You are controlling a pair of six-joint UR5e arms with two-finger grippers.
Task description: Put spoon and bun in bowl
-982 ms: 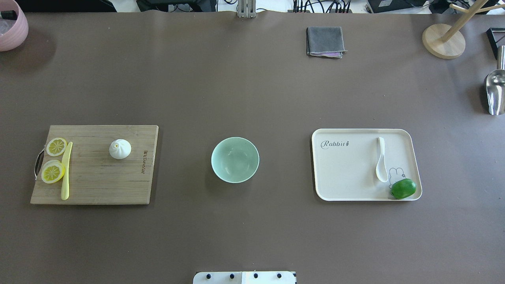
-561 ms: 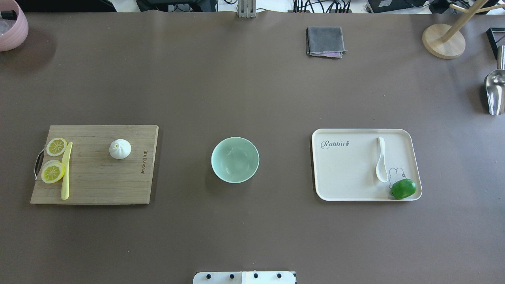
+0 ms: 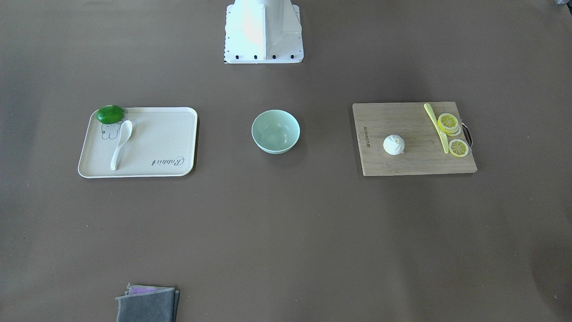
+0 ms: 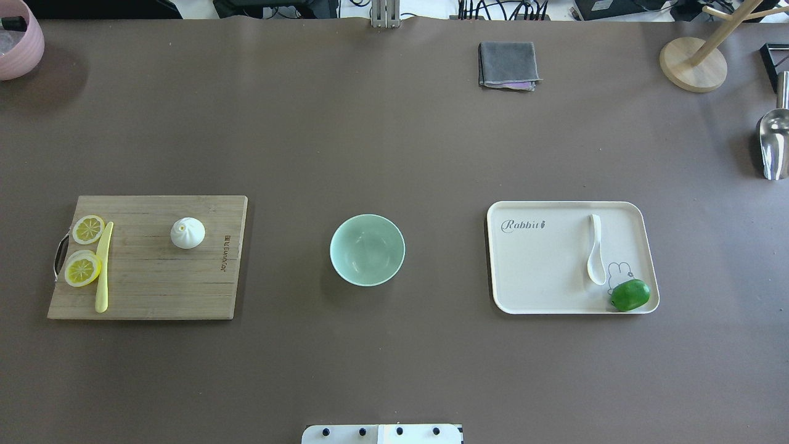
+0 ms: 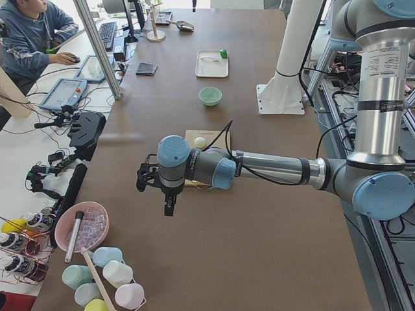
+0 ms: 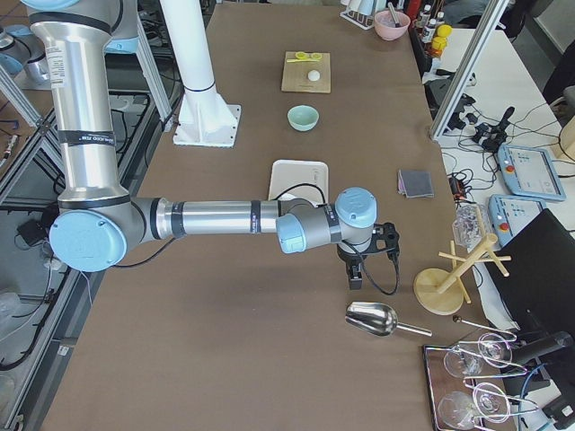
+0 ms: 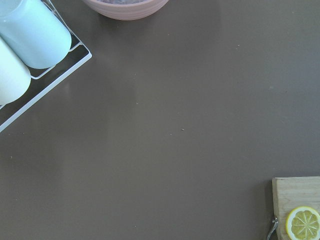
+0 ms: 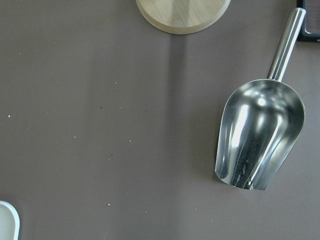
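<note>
Nothing had been moved. The left gripper (image 5: 168,207), well apart from the bun (image 4: 187,233), and the right gripper (image 6: 354,279), well apart from the spoon (image 4: 595,250), were caught only by the side views; whether spread or pressed together could not be told.

We count one green bowl (image 4: 367,250), one bun (image 4: 187,233) and one spoon (image 4: 595,250). There is one tray (image 4: 542,271), one lime (image 4: 630,295), one cutting board (image 4: 154,283) and one yellow knife (image 4: 103,268). Of lemon slices (image 4: 88,229) we see two faces, the one nearer the desk's (image 4: 394,142) front edge topping a stack we cannot count. By the far edge lies one cloth (image 4: 507,63); at the far left corner, one pink bowl (image 4: 31,52); toward the far right corner, one wooden stand (image 4: 693,65) and one metal scoop (image 4: 773,145).
</note>
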